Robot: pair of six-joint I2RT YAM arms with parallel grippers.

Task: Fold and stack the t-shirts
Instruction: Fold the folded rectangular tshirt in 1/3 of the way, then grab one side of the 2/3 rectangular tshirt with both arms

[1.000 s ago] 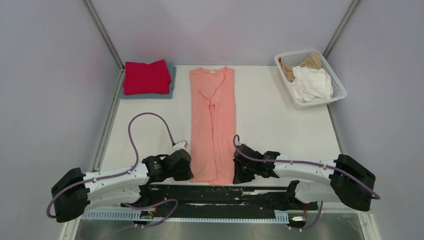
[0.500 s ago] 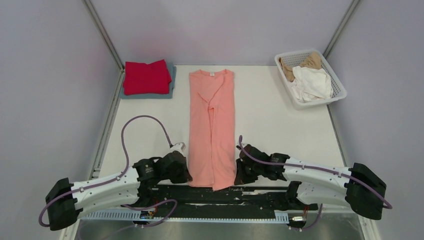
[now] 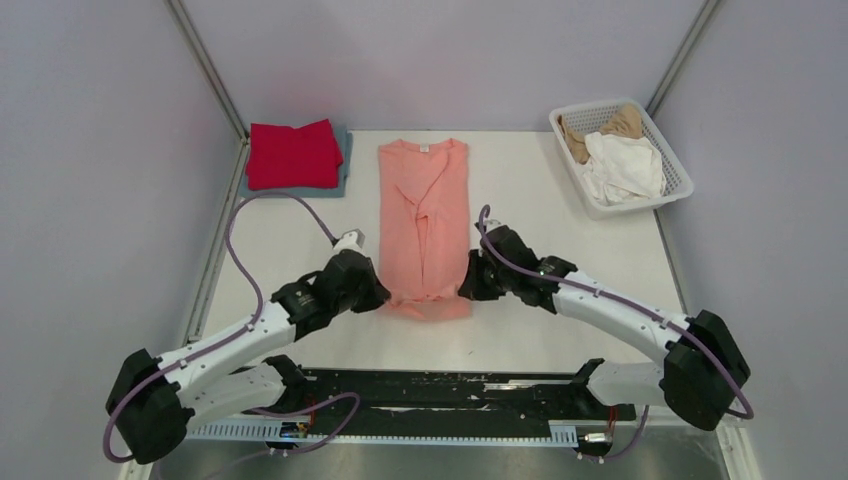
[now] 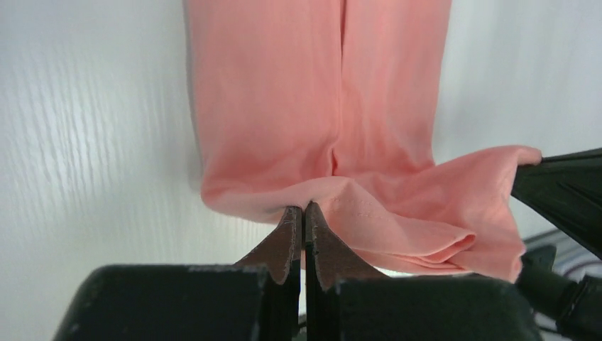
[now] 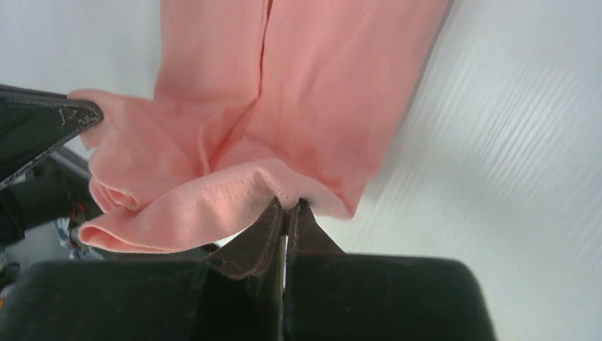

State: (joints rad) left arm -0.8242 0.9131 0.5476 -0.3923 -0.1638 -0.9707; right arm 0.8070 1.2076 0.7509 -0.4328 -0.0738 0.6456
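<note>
The salmon-pink t-shirt (image 3: pixel 425 225) lies lengthwise mid-table (image 3: pixel 560 240) as a narrow strip, collar at the far end, its near hem lifted and bunched. The left tool (image 3: pixel 375 297) pinches the hem's left corner and the right tool (image 3: pixel 468 290) pinches its right corner. At far left, the red t-shirt (image 3: pixel 293 154) rests folded on the grey-blue t-shirt (image 3: pixel 345 150). At far right, the white t-shirt (image 3: pixel 622 165) and the tan t-shirt (image 3: pixel 600 125) sit in the basket (image 3: pixel 672 170).

I see a plain salmon-pink cloth t-shirt (image 3: pixel 425 215), a bright red folded shirt (image 3: pixel 293 155), and a white plastic lattice basket (image 3: pixel 650 202).
</note>
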